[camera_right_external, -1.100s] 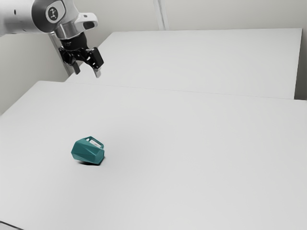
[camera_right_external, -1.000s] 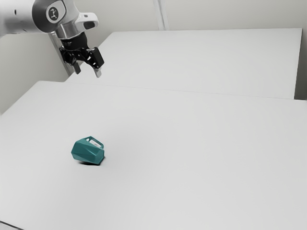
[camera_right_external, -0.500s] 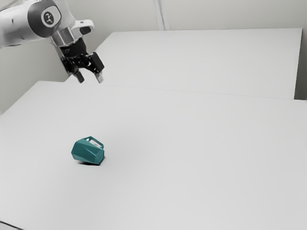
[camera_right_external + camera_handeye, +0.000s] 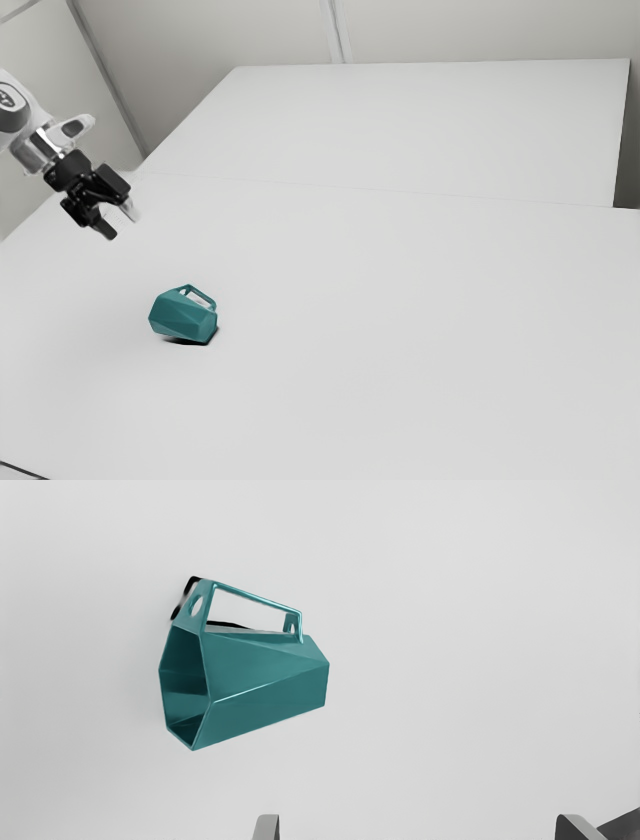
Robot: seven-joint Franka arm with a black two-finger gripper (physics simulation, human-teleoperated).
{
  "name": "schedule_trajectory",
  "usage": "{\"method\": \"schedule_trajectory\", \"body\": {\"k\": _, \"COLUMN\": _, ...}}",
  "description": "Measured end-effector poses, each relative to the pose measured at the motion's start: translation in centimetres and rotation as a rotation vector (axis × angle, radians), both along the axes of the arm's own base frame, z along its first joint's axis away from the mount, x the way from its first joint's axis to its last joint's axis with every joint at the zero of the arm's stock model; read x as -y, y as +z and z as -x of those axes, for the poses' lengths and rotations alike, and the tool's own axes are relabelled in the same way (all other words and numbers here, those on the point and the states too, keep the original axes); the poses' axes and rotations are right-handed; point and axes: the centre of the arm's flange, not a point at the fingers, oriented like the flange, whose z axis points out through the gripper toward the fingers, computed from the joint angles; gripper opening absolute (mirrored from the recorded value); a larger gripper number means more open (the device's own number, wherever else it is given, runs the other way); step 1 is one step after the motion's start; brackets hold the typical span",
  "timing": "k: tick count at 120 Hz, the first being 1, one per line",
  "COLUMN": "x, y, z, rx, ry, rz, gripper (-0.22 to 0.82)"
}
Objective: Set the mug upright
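A teal faceted mug [image 4: 183, 316] lies on its side on the white table [image 4: 400, 330], its handle up and toward the table's far side. My gripper [image 4: 119, 224] hangs above the table in the exterior view, higher than the mug and to its left there, apart from it. In the wrist view the mug [image 4: 260, 680] shows its open mouth and its handle, and my gripper [image 4: 417, 827] stands open with its two fingertips wide apart and nothing between them.
Behind the table, a second white surface [image 4: 420, 125] stretches toward the wall in the exterior view. A dark thin line [image 4: 22, 470] crosses the near left corner.
My gripper has moved toward the exterior view's left and lower, and its hand has tilted. The mug has stayed where it was.
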Motion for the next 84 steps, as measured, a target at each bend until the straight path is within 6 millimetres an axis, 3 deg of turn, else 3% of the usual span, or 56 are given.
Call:
{"method": "schedule_trajectory", "body": {"k": 21, "x": -1.0, "y": -4.6, "z": -0.5, "rx": -0.038, "ry": -0.057, "rz": 0.060, "gripper": 0.60}}
{"method": "schedule_trajectory", "body": {"k": 41, "x": -3.6, "y": -9.6, "z": -0.5, "rx": -0.055, "ry": -0.049, "rz": 0.129, "gripper": 0.60}}
{"method": "schedule_trajectory", "body": {"k": 57, "x": -3.7, "y": -11.8, "z": 0.1, "rx": -0.008, "ry": -0.047, "rz": 0.199, "gripper": 0.60}}
{"method": "schedule_trajectory", "body": {"k": 84, "x": -3.8, "y": -18.0, "z": 0.9, "rx": 0.045, "ry": -0.013, "rz": 0.314, "gripper": 0.60}}
